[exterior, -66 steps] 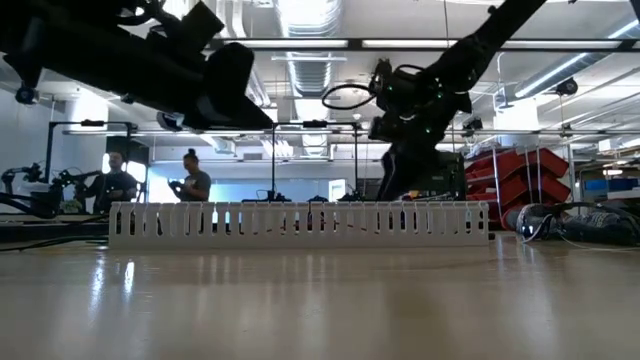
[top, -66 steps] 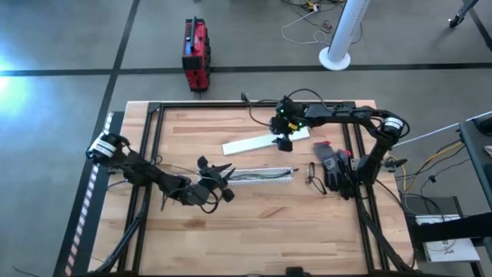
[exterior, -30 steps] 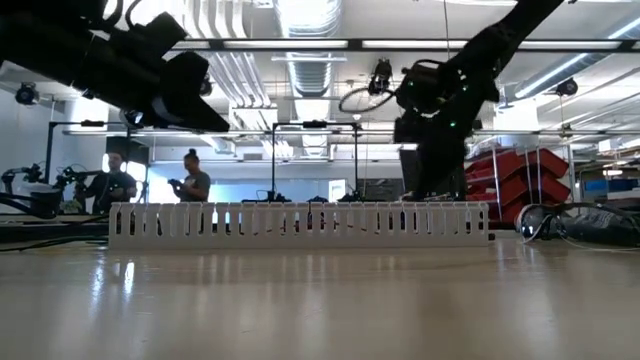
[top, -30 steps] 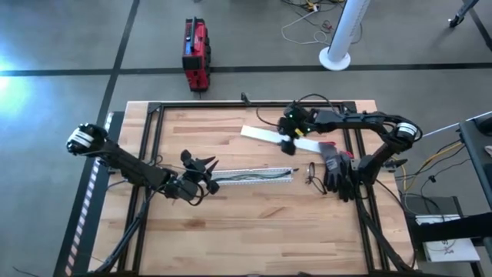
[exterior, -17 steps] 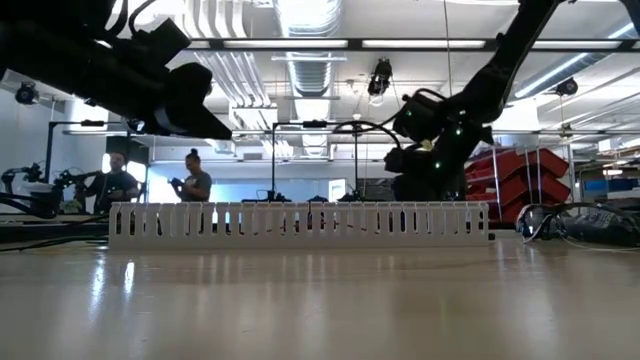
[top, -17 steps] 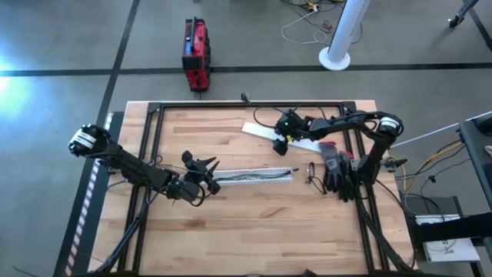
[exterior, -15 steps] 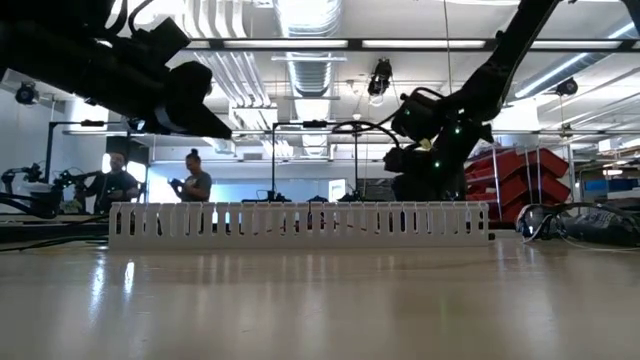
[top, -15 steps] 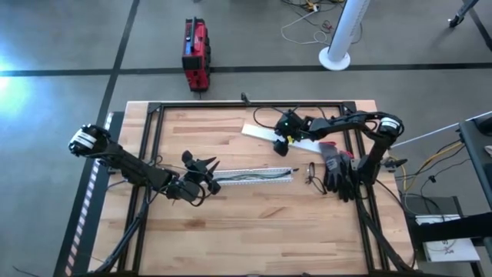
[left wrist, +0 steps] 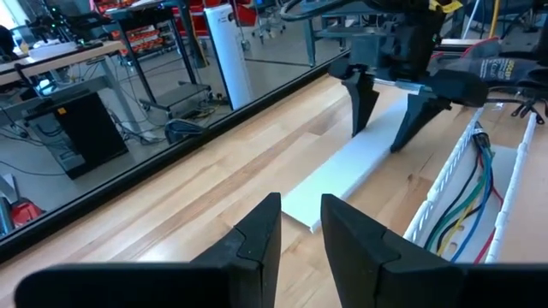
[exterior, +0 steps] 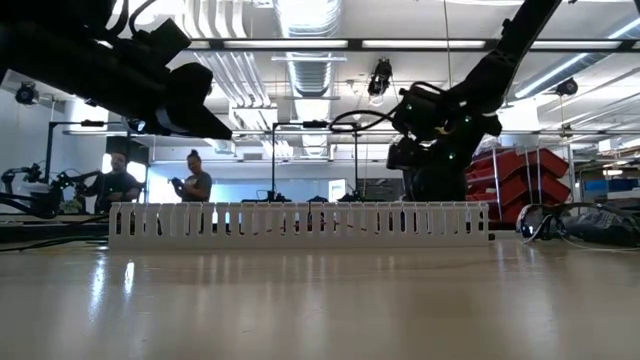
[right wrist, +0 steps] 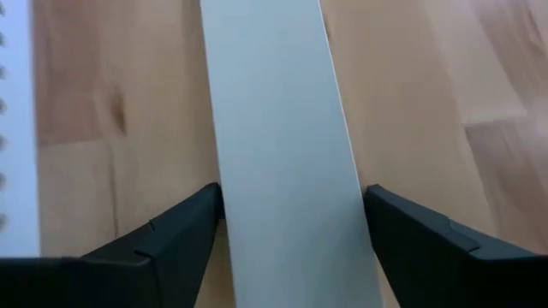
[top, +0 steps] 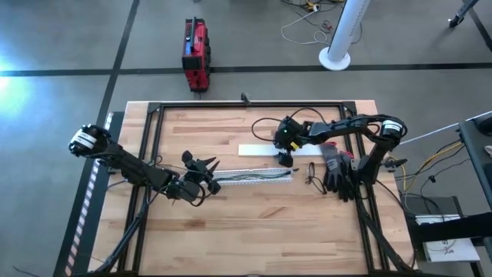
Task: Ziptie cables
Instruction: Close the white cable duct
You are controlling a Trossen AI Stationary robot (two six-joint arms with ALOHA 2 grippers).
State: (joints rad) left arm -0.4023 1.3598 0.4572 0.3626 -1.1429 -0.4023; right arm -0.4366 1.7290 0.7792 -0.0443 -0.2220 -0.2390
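Note:
A white slotted cable duct (top: 250, 176) lies across the table's middle with coloured cables (left wrist: 462, 197) inside it. Just behind it, parallel to it, is a flat white cover strip (top: 260, 150). My right gripper (top: 283, 154) stands over the strip near its right half, its fingers on either side of the strip's width. My left gripper (top: 209, 173) hovers at the duct's left end, open, with nothing between its fingers (left wrist: 301, 224). In the low view the duct (exterior: 300, 222) hides my right gripper's fingertips. My right gripper clasps the cover strip across its width, one finger at each long edge (right wrist: 231, 184). The fingers (left wrist: 360, 107) point down from above and lie across the strip. The strip lies level, flat on or just over the table; which, I cannot tell.
Black gloves (top: 336, 171) and a pair of dark-framed glasses lie to the right of the duct. Black frame rails (top: 154, 138) border the table. Bare wood (top: 254, 223) spreads toward the near edge. People (exterior: 190, 182) stand in the room behind.
My right gripper has moved toward the table's near edge, closer to the duct, and has turned. The cover strip has come with it, swinging from a slant to lie parallel to the duct.

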